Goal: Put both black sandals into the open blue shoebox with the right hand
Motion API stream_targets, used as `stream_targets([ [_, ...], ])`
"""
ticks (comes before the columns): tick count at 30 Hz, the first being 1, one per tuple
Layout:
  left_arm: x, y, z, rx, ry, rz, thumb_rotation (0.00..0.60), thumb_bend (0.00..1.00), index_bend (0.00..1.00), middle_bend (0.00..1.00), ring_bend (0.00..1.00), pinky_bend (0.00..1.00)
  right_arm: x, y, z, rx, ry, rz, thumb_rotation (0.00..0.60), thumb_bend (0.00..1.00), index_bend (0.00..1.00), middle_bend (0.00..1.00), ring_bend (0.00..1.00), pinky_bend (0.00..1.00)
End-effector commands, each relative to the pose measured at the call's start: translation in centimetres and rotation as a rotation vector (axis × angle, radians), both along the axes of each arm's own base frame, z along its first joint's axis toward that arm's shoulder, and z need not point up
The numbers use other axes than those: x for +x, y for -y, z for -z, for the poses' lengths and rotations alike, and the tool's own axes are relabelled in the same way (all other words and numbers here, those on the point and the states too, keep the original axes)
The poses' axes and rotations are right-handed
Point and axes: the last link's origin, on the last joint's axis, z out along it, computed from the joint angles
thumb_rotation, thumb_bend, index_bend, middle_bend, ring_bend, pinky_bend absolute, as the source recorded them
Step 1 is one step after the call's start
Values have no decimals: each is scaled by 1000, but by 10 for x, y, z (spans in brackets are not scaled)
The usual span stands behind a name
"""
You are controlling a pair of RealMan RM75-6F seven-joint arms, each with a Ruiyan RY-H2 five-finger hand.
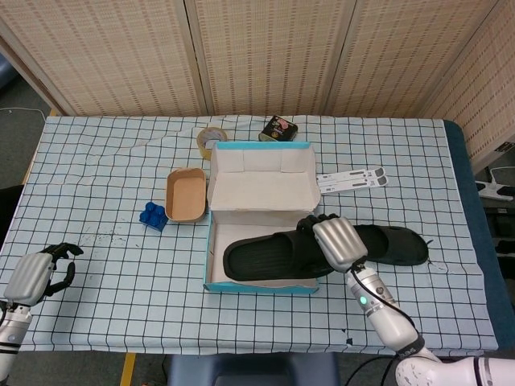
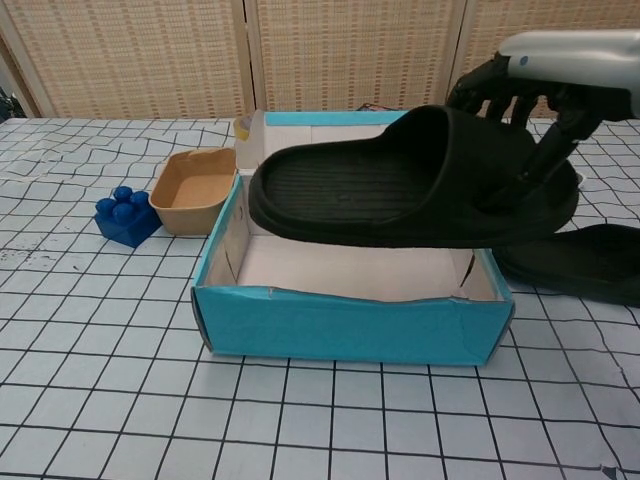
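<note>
Right hand (image 1: 338, 243) grips a sandal (image 2: 400, 185) at its strap end, fingers (image 2: 500, 95) curled over the strap, and holds it in the air above the shoebox (image 2: 350, 325). The chest view shows the sole clear of the box rim and roughly level. Its long axis runs left-right, across the box, with the heel toward the box's left wall and the toe end at the hand over the right wall. The sandal looks about as long as the box is wide, so the coming move is probably a straight lowering, maybe with a slight tilt or turn to get the toe inside the right wall. The second sandal (image 1: 394, 245) lies on the table just right of the box, same left-right axis, right beside the right hand and well apart from the left. Left hand (image 1: 36, 273) sits at the table's near-left edge, fingers curled in, holding nothing, far from everything.
</note>
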Motion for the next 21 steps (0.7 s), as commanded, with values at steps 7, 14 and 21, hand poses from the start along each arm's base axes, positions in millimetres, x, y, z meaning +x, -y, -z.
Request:
stream_targets([
  [7,-1,0,-2,3,10,-5,600,579,389,376,393,550,6,15,44,62,-15,37,600,0,590,461,365,403],
  [14,-1,0,-3,4,18,-7,600,580,389,375,393,550,-6,15,69,103,-55,53,600,0,590,461,365,404],
  [21,-1,0,-2,-3,14,-7,600,580,389,375,393,550,-12,15,79,115,-57,59,600,0,590,461,365,404],
])
